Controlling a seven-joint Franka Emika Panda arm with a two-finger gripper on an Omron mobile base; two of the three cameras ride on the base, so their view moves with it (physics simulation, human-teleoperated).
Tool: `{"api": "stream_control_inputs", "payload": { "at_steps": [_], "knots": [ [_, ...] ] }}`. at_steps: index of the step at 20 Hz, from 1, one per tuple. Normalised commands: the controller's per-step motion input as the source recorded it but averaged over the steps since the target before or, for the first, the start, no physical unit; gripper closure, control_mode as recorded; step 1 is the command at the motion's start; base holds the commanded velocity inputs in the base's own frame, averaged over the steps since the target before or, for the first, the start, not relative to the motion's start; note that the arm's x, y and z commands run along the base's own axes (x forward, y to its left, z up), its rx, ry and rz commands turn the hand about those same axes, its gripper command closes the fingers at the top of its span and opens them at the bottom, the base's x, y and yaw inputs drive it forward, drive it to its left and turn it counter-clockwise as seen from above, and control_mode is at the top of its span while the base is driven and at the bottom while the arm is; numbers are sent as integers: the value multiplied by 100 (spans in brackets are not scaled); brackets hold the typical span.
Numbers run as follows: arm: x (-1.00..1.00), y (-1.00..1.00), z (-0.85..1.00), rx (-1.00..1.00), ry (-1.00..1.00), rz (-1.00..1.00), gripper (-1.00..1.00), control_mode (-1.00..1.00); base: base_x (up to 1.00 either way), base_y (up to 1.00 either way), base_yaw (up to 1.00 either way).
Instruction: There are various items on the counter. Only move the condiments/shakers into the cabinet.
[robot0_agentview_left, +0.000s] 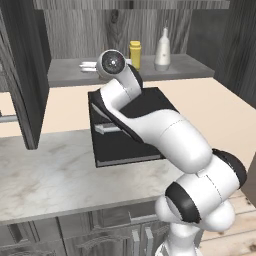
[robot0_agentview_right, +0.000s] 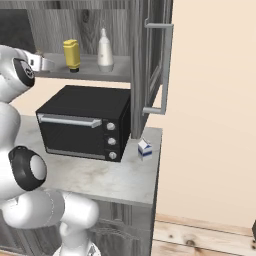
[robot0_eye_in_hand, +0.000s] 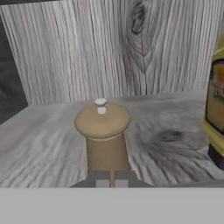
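On the grey shelf (robot0_agentview_left: 190, 67) of the dark wood-grain cabinet stand the yellow squeeze bottle (robot0_agentview_left: 135, 55) and the white narrow-necked bottle (robot0_agentview_left: 162, 47), side by side. The arm reaches in to their left, with my gripper (robot0_agentview_left: 85, 65) low over the shelf. In the hand view the brown wooden mill (robot0_eye_in_hand: 103, 131) stands upright on the shelf just beyond my gripper (robot0_eye_in_hand: 112, 179). The jaws sit almost together in front of its base, a sliver of brown between them. The yellow bottle (robot0_eye_in_hand: 215, 109) is at the right edge. The blue-and-white box (robot0_agentview_right: 144, 148) rests on the counter (robot0_agentview_right: 125, 175).
A black toaster oven (robot0_agentview_right: 85, 122) sits on the counter under the shelf, below the arm. The cabinet's tall dark doors stand open, one at the left (robot0_agentview_left: 20, 75) and one at the right (robot0_agentview_right: 155, 65). Grey panelled cupboards (robot0_agentview_left: 100, 235) run under the counter.
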Motion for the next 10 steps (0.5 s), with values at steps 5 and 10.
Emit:
{"api": "stream_control_inputs", "payload": {
  "at_steps": [5, 10],
  "knots": [
    [23, 0, -3, 0, 0, 0, 100, -100, 0, 0, 0],
    [26, 0, -9, -1, 0, 0, 100, -100, 0, 0, 0]
  ]
}}
